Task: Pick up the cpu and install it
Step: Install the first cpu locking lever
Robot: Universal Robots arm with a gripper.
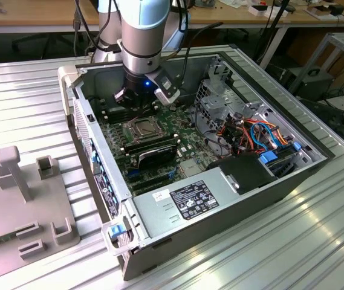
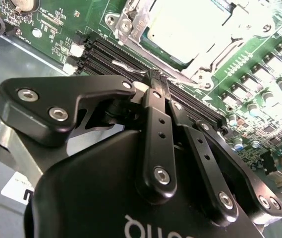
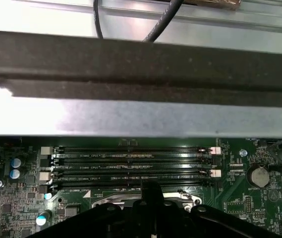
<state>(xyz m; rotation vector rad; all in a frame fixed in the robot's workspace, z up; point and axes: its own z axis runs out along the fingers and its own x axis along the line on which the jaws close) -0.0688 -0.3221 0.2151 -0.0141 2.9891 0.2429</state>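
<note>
Silver-grey, the cpu is seen lying flat inside the socket, just left of centre in the exterior view, and is judged to be seated there. The gripper is held low over the memory slots just beside it, fingertips pressed together with nothing pinched, probably so that the closed tip stays slim inside the crowded case.

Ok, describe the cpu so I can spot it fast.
Inside the open computer case, find the green motherboard. Next to its long black memory slots sits a metal-framed socket; the cpu is the plain silver-grey square within it, paler than anything nearby.
</note>
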